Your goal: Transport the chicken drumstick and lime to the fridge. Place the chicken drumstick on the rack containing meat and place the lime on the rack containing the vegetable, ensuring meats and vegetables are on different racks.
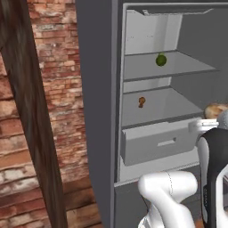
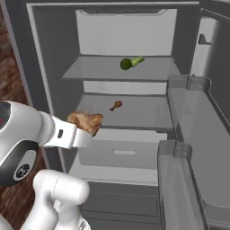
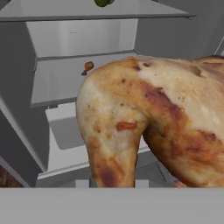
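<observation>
So the fridge (image 2: 49, 67) stood wide open ahead of the fingers (image 2: 87, 130), and they were pinching the chicken drumstick (image 2: 85, 121), which sat right at the tips, out in front of the fridge at about the drawer's top edge.

The rack containing meat (image 2: 143, 114) was the lower shelf board, ahead of the fingers and a bit above them. The rack containing the vegetable (image 2: 99, 69) was the board higher up.

My guess for doing this step well: lift a touch so the drumstick clears that lower board's front lip, push straight in, and set it down on bare board before letting go.

The white drawer (image 2: 121, 152) sat just below the fingers and stuck forward, so coming in low could bump it. The door racks (image 2: 188, 117) were off to the right, well apart.

Smaller stuff: the meat (image 2: 116, 106) lay mid-shelf ahead, so aim beside it. A round green vegetable (image 2: 126, 64) rested on the upper board, far above the fingers.

No idea where the lime was.
</observation>
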Controlling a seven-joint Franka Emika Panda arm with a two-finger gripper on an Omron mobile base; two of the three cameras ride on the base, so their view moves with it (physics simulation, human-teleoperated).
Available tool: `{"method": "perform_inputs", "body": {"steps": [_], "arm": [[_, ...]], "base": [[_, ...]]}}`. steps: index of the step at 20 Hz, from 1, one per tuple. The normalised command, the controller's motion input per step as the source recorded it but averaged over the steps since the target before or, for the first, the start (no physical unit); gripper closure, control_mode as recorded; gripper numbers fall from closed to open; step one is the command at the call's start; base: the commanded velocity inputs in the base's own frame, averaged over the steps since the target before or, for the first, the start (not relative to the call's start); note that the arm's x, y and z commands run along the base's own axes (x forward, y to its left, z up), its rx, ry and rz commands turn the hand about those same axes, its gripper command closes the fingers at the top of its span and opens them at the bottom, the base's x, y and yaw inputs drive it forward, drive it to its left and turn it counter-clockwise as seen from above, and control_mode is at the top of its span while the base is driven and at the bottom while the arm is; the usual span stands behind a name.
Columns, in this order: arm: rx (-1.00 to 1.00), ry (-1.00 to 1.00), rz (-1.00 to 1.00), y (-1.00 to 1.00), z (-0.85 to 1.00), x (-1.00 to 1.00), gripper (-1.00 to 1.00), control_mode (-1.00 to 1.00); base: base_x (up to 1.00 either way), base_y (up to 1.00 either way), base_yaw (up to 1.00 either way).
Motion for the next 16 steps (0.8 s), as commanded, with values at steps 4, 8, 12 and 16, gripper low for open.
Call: {"method": "perform_inputs", "body": {"steps": [4,8,12,16], "arm": [[0.00,0.00,0.00,0.00,0.00,0.00,1.00,1.00],[0.00,0.00,0.00,0.00,0.00,0.00,1.00,1.00],[0.00,0.00,0.00,0.00,0.00,0.00,1.00,1.00],[0.00,0.00,0.16,0.01,-0.38,1.00,1.00,-1.00]], "base": [[1.00,0.00,0.16],[0.99,0.00,0.26],[0.96,0.00,0.26],[0.00,0.00,0.00]]}}
